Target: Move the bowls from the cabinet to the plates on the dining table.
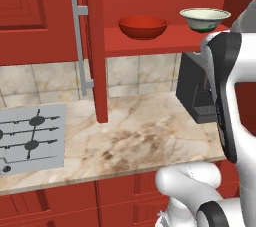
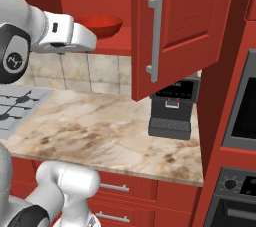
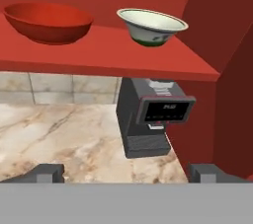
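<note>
Left base view: wide glossy red bowl (image 1: 143,27) and smaller cream-white bowl with dark green foot (image 1: 204,19) side by side, apart, on the inner shelf of the open red wooden wall cabinet (image 1: 150,43).

Right base view: red bowl just past the white arm, beside the swung-out cabinet door (image 2: 182,26).

Hand view: two-finger gripper (image 3: 131,172) spread wide, empty, below shelf level, black coffee machine (image 3: 150,119) ahead. Likely risks: clipping the shelf edge on rising, or nudging the neighbouring bowl.

Two bowls (image 3: 48,21) side by side on cabinet shelf (image 3: 108,53), coffee machine (image 3: 150,119) below
</note>
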Controlling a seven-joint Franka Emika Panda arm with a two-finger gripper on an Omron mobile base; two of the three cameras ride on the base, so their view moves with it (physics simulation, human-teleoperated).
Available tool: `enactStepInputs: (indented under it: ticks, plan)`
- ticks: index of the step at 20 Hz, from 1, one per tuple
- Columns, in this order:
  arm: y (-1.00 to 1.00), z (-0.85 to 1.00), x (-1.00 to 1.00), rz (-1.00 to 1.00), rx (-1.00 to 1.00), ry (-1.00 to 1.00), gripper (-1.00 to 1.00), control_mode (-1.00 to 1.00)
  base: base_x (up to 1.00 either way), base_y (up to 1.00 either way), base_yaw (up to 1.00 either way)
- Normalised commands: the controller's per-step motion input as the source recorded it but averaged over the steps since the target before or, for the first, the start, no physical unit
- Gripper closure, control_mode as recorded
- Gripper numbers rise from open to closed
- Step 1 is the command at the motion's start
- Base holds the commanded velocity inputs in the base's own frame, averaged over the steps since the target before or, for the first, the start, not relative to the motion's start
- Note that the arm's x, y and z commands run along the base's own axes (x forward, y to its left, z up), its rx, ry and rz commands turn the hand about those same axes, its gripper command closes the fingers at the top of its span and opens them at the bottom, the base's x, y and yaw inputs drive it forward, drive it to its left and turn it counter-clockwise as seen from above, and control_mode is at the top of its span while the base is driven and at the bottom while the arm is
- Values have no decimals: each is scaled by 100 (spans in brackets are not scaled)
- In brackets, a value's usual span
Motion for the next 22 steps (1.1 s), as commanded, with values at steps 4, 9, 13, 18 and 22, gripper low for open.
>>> enactStepInputs:
  ticks: [4,9,13,18,22]
  plan:
    - [-14,-2,53,-7,-11,30,-100,-100,0,0,0]
    - [-3,1,47,-4,-19,23,-100,-100,0,0,0]
    - [0,3,34,-3,-29,14,-100,-100,0,0,0]
    - [0,-6,30,0,-30,1,-100,-100,0,0,0]
    - [-9,-8,7,-1,-29,0,-100,-100,0,0,0]
